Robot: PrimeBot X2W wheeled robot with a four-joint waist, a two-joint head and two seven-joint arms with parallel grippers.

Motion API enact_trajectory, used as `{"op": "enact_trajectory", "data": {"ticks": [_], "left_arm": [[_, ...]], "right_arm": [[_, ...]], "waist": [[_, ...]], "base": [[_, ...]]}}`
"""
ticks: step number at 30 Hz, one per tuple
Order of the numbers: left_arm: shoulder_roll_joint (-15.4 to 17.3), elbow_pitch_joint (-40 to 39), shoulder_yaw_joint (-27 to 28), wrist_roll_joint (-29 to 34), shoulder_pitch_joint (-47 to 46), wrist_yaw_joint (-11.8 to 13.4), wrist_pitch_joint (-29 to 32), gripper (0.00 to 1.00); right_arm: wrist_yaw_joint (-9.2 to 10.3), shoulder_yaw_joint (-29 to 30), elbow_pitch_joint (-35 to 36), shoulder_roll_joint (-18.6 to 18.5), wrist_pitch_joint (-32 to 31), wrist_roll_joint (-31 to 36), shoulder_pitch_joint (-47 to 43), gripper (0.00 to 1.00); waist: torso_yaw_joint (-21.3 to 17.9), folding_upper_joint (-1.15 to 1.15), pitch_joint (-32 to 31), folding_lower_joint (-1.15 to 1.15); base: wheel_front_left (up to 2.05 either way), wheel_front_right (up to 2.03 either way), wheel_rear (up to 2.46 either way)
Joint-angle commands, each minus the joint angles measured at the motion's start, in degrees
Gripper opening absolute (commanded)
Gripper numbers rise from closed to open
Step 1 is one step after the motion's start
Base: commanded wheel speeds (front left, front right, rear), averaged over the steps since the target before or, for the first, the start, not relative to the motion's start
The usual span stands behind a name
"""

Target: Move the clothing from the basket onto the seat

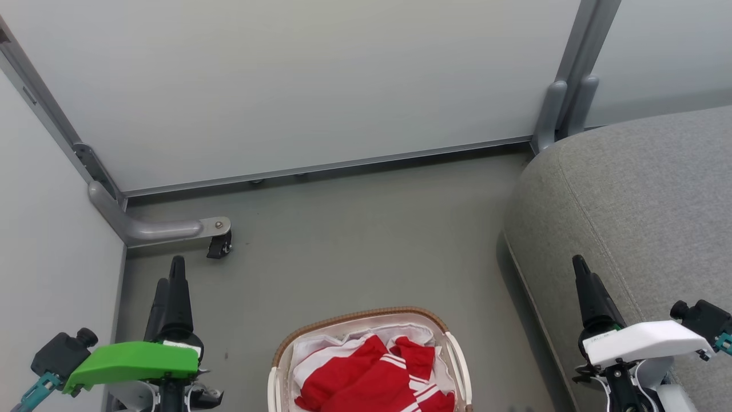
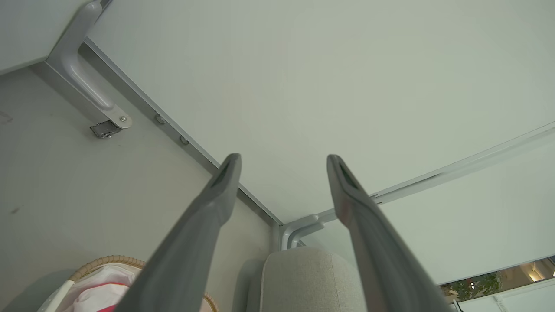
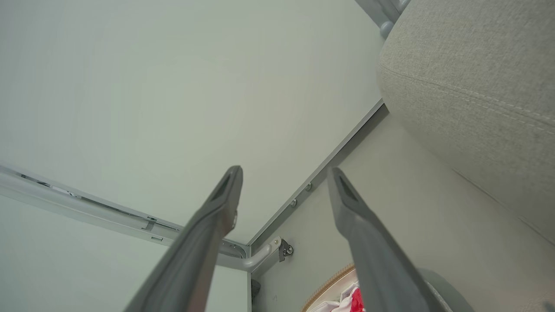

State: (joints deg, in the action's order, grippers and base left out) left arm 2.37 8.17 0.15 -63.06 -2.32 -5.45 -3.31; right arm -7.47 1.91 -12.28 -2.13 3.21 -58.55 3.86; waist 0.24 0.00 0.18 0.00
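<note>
The white basket (image 1: 280, 357) with a brown woven rim stands on the floor at the bottom centre of the head view. Inside it lies red clothing (image 1: 366, 377) with white stripes over a white liner (image 1: 320, 346). The grey seat (image 1: 640, 212) fills the right side. My left gripper (image 1: 174, 269) hangs at the lower left, clear of the basket, its fingers (image 2: 225, 177) spread open and empty. My right gripper (image 1: 580, 266) is over the seat's rounded front edge, open with nothing between its fingers (image 3: 227, 186). The basket rim (image 2: 108, 261) and the seat (image 2: 303, 277) also appear in the left wrist view.
White partition panels (image 1: 320, 80) close off the back and left. A grey metal foot with a small black caster (image 1: 219, 246) juts onto the floor at the left. Bare grey floor (image 1: 366, 240) lies between basket, panels and seat.
</note>
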Motion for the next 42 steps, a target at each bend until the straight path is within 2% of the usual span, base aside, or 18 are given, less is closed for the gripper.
{"op": "enact_trajectory", "data": {"ticks": [1,17,29,42], "left_arm": [[0.32,-1.33,-0.35,2.47,-0.16,0.38,-0.54,1.00],[0.41,-0.80,-4.07,21.37,1.84,2.14,-3.46,1.00],[0.48,0.87,-5.19,29.57,3.18,3.08,-5.32,1.00],[0.54,2.54,-6.44,35.66,4.00,3.71,-7.13,1.00]], "right_arm": [[-0.01,-0.31,0.97,-0.40,0.64,2.49,-0.03,1.00],[-0.02,-1.33,0.26,-0.54,3.56,17.74,-0.48,1.00],[-0.02,-2.47,-0.87,-0.61,5.42,26.55,-0.94,1.00],[-0.03,-3.47,-1.28,-0.70,7.28,34.98,-1.00,1.00]], "waist": [[0.03,0.00,0.01,0.00],[0.44,0.00,-0.09,0.00],[0.57,0.00,-0.25,0.00],[0.89,0.00,-0.15,0.00]], "base": [[0.00,0.00,0.00],[0.00,0.00,0.00],[0.00,0.00,0.00],[0.00,0.00,0.00]]}}
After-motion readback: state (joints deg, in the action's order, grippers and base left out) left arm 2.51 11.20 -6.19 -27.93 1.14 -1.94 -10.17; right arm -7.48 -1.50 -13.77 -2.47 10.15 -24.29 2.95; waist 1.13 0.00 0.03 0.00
